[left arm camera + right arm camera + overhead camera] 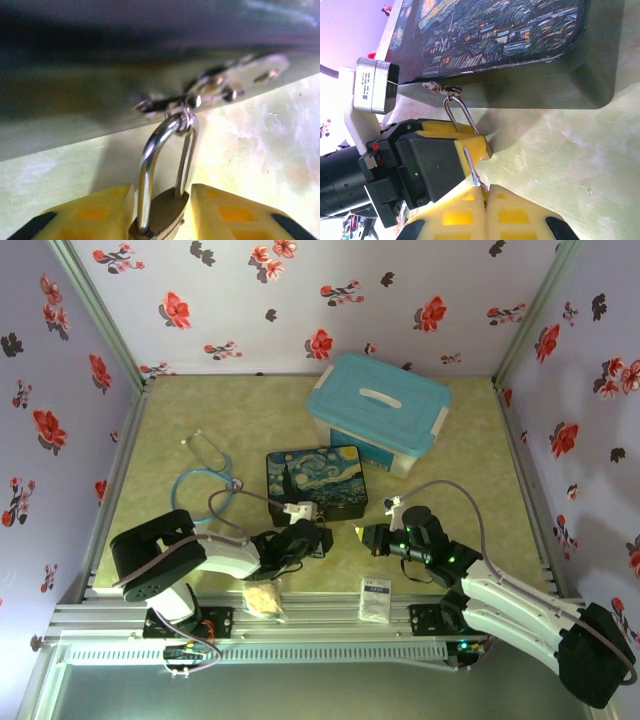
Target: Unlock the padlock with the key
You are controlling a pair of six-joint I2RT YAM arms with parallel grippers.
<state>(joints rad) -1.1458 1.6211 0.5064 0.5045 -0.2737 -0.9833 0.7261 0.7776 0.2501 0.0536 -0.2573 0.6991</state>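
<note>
The brass padlock (165, 214) hangs by its silver shackle (150, 155) from the clasp (186, 106) on the front of the painted box (316, 481). My left gripper (163, 202) is closing on the padlock body, one yellow finger (85, 215) on each side. In the right wrist view the padlock (488, 150) peeks out past the left gripper's finger (470, 145). My right gripper (486, 192) is shut on the key (472, 167), whose thin blade points up along that finger, just short of the padlock. From above, the left gripper (318, 538) and right gripper (362, 533) face each other.
A blue lidded storage box (380, 410) stands behind the painted box. A stethoscope (205, 475) lies at the left. A small bag (263, 598) and a white packet (375, 598) rest at the near rail. The painted box's front wall (530, 90) is close above both grippers.
</note>
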